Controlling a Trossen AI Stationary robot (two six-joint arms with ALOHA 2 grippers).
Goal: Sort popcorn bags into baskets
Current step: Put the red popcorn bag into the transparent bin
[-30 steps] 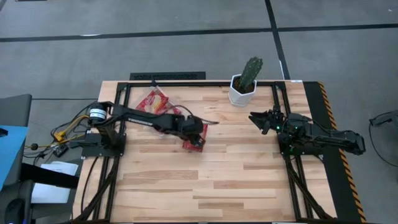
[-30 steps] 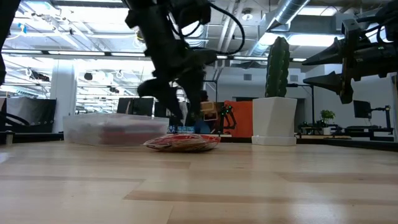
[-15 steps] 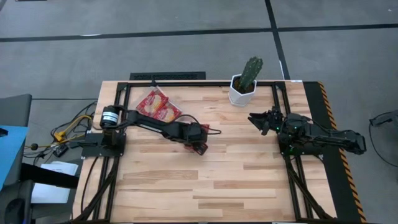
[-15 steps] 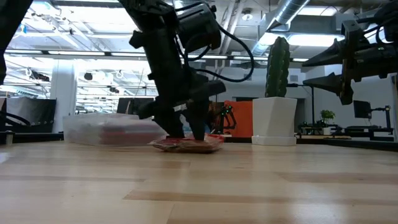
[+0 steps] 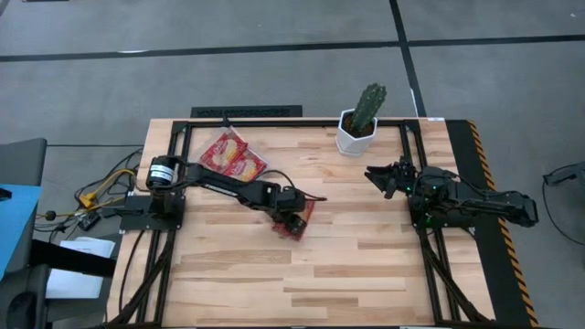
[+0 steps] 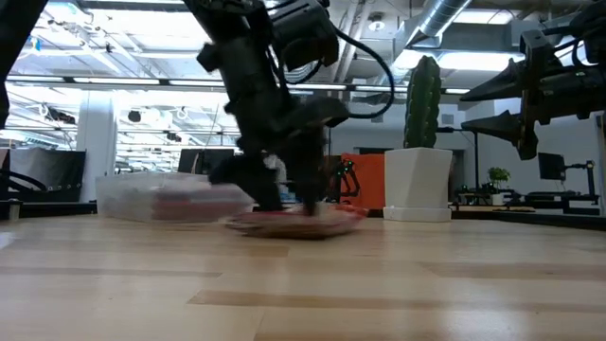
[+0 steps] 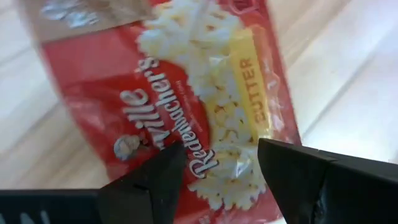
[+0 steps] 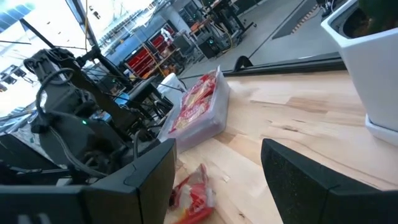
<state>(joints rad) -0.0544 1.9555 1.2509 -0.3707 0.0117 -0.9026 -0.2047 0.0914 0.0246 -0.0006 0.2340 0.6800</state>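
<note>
Straddling a flat, glossy red popcorn bag [image 7: 205, 106], left hand [image 7: 217, 177] open

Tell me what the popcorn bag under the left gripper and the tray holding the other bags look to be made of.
Red popcorn bag: glossy printed film or coated paper, judging by sheen and wrinkles. Shallow clear tray: translucent, probably plastic; red bags show through its wall. The left gripper is over the loose bag.

My dark left gripper [image 7: 216, 163] frames a red popcorn bag [image 7: 186, 93] printed with cream-yellow popcorn, white lettering and a yellow butter stripe. The tabletop [image 5: 366, 247] is pale wood planks.
</note>
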